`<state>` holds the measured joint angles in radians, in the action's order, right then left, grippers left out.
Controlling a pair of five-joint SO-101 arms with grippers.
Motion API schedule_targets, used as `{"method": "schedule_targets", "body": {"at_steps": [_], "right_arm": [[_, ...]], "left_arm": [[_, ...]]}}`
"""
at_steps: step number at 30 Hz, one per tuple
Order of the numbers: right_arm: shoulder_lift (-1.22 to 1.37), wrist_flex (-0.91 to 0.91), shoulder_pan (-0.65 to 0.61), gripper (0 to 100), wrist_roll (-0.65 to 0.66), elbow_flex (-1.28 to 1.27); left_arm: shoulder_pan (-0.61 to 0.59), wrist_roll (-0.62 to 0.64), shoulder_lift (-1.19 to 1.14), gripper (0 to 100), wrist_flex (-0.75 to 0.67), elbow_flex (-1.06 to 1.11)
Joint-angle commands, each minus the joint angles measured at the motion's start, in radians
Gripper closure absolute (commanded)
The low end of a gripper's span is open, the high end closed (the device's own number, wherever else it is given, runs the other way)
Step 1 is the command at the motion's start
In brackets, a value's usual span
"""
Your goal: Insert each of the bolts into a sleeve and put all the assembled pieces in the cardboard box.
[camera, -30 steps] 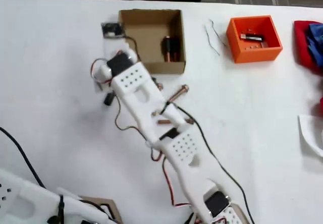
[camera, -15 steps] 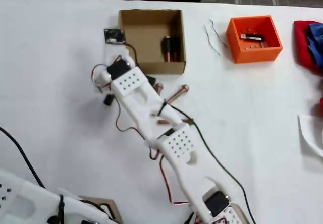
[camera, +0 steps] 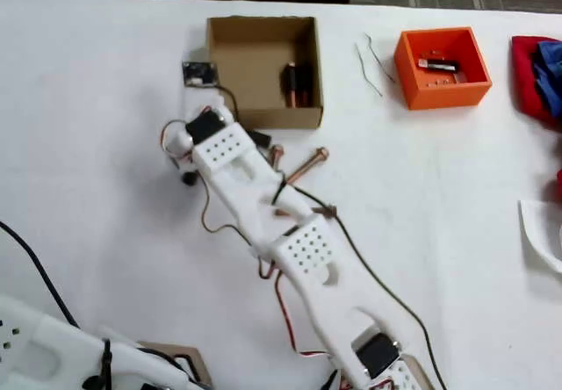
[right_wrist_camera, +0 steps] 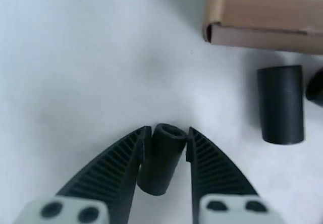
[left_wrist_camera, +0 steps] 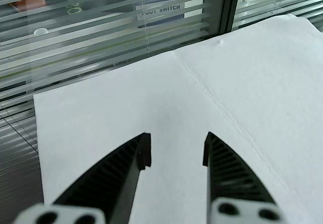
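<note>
Drawn back from the box point(camera: 263, 119), the right tool point(right_wrist_camera: 166, 142) is closed on a sleeve point(right_wrist_camera: 160, 161), presumably for mating with a bolt point(camera: 307, 163); the left tool point(left_wrist_camera: 176, 151) is held open.

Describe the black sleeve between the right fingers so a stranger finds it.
Start at the cardboard box. On the white table near its corner lies a loose black sleeve. The wanted sleeve is farther off, between the fingers of the right gripper.
</note>
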<state>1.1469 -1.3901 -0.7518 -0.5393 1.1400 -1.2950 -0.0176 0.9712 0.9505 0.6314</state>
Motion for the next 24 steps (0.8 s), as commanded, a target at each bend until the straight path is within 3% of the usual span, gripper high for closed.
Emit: {"method": "schedule_targets", "body": {"at_steps": [1, 13, 24], "right_arm": [[0.005, 0.001, -0.005, 89.6, -0.002, 0.003], [0.002, -0.156, -0.002, 89.7, 0.04, 0.012], [0.008, -0.286, -0.001, 87.1, 0.158, 0.288]], "left_arm": [[-0.006, -0.002, 0.021, 80, 0.0, -0.007], [-0.006, 0.0, 0.021, 80, -0.002, -0.007], [-0.006, 0.0, 0.021, 80, -0.002, -0.007]]}}
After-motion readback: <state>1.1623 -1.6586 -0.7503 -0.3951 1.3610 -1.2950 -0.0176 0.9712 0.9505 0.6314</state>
